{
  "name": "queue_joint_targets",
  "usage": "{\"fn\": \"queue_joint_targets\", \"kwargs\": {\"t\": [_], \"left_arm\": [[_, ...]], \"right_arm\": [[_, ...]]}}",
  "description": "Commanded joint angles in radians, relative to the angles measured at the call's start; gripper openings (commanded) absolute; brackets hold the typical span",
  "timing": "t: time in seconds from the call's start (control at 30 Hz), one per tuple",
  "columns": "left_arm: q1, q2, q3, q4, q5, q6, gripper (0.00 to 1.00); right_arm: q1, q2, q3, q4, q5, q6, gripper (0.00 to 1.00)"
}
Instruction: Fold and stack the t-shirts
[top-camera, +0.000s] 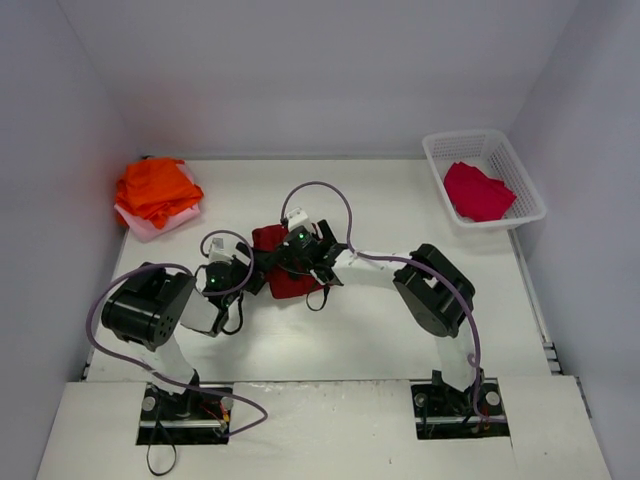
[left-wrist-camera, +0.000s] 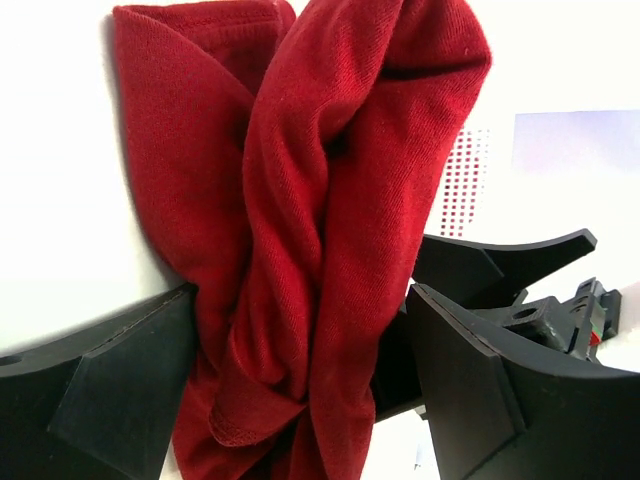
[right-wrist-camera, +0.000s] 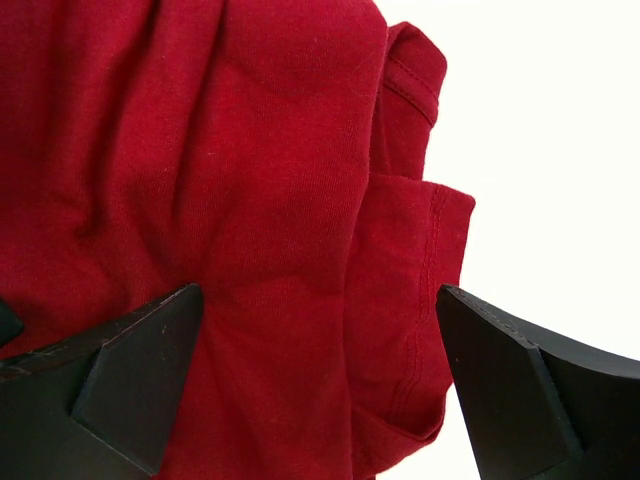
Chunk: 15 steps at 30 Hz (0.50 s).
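- Black fingers (left-wrist-camera: 110, 390) of the left end effector (left-wrist-camera: 300, 340) fill the bottom of the left wrist view. They stand wide apart, and a twisted bunch of the dark red shirt (left-wrist-camera: 330, 150) runs up between them. The jaws are open and straddle the cloth rather than clamping it.
- Equally close in its own wrist view, the right end effector (right-wrist-camera: 320, 350) is spread fully open. Its two fingers (right-wrist-camera: 120, 390) sit either side of a rumpled part of the same shirt (right-wrist-camera: 250, 150), where a stitched hem shows. The cloth lies on the white surface (right-wrist-camera: 540, 150).
- Seen from above, the dark red shirt (top-camera: 290, 283) is a crumpled bundle near the middle of the surface (top-camera: 400, 200), a little left of centre.
- Both end effectors are over that bundle. The left end effector (top-camera: 250, 280) is at its left edge and the right end effector (top-camera: 302, 255) is across its middle, hiding part of the cloth.
- Both arms bend inward from their bases at the near edge, so that the two wrists meet over the shirt.
- At the far left corner, bright orange shirts (top-camera: 155, 185) are heaped on a pale pink shirt (top-camera: 150, 225), whose edge shows beneath them. This pile is well apart from the arms.
- At the far right corner stands a white lattice basket (top-camera: 530, 205) with a crimson shirt (top-camera: 478, 192) lying loosely inside it.
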Motion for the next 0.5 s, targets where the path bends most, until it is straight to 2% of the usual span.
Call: {"fn": "queue_joint_targets", "kwargs": {"t": [0.0, 0.07, 0.3, 0.47], "left_arm": [[-0.011, 0.092, -0.044, -0.181, 0.006, 0.035, 0.79], [-0.017, 0.099, -0.038, -0.171, 0.003, 0.035, 0.78], [-0.048, 0.081, -0.010, -0.204, -0.014, 0.061, 0.58], [-0.076, 0.066, 0.014, -0.250, -0.042, 0.073, 0.50]], "right_arm": [[-0.004, 0.007, 0.005, -0.025, 0.023, -0.020, 1.00], [-0.005, 0.007, 0.006, -0.027, 0.025, -0.019, 1.00], [-0.016, 0.004, 0.003, -0.027, 0.026, -0.026, 1.00], [-0.021, 0.001, 0.000, -0.025, 0.026, -0.025, 1.00]]}}
